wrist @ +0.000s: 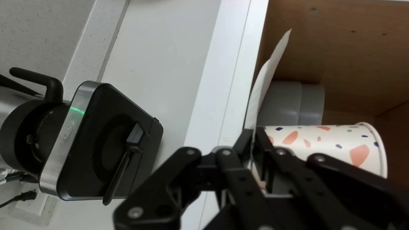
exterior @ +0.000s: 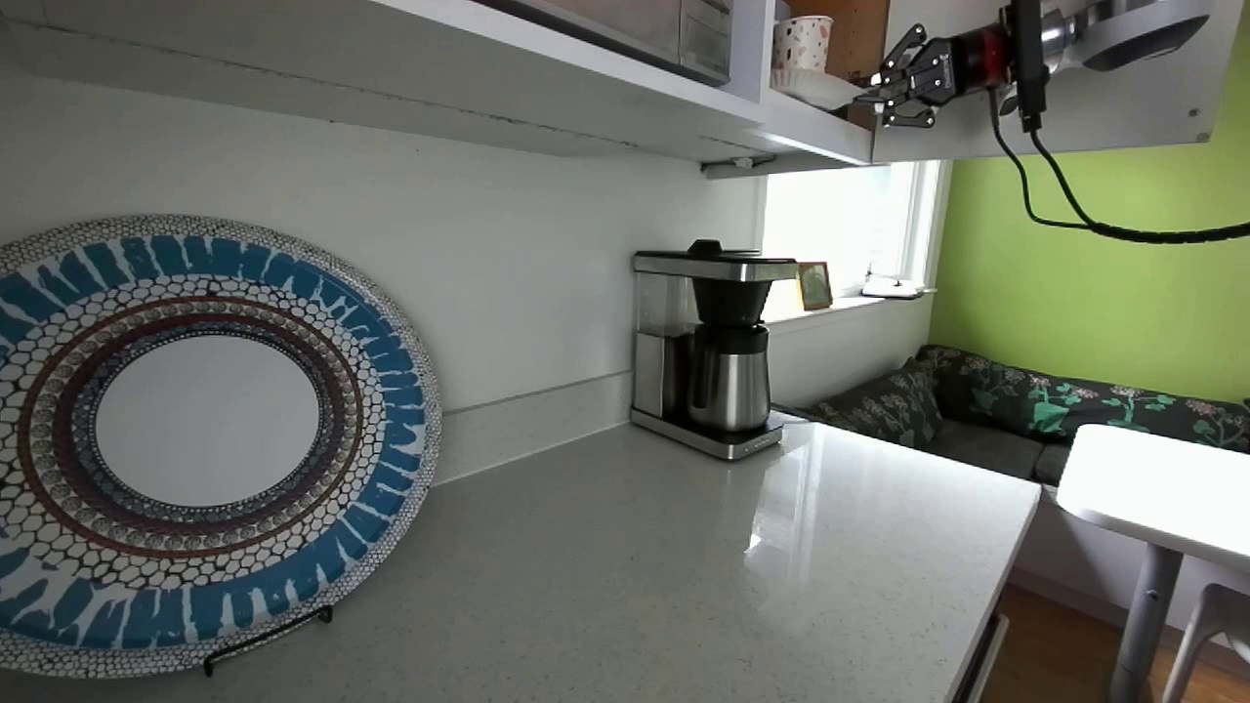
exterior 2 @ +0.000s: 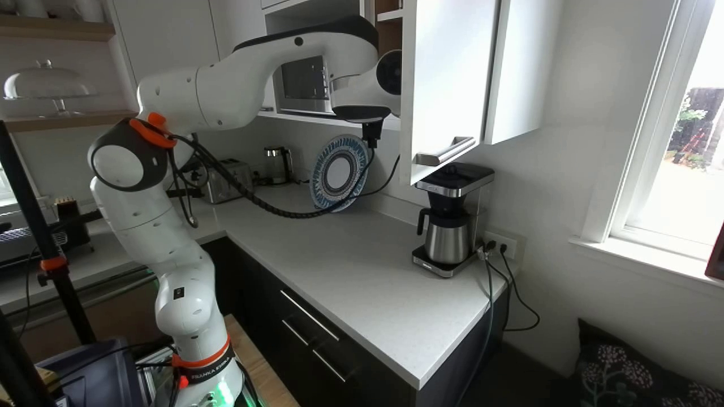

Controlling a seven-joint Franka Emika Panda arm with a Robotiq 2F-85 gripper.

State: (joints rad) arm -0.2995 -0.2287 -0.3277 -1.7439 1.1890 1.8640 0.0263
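My gripper [exterior: 867, 95] is at the opening of a white wall cabinet. In the wrist view the fingertips [wrist: 253, 135] are closed on the edge of a white, fluted paper plate [wrist: 266, 75]. The plate also shows in an exterior view [exterior: 812, 88], tilted at the cabinet's lower shelf edge. A white cup with coral and blue specks [wrist: 326, 145] stands right beside the plate inside the cabinet, also visible in an exterior view [exterior: 803, 42]. Grey round containers [wrist: 289, 102] sit behind it. The gripper is hidden behind the cabinet door [exterior 2: 449, 85] in an exterior view.
A coffee maker [exterior: 718, 342] with a steel carafe stands on the counter [exterior: 605, 566] below the cabinet. A large patterned round plate [exterior: 210, 420] leans on a stand against the wall. The open door's handle [exterior 2: 447, 151] juts out. Cables hang from the arm.
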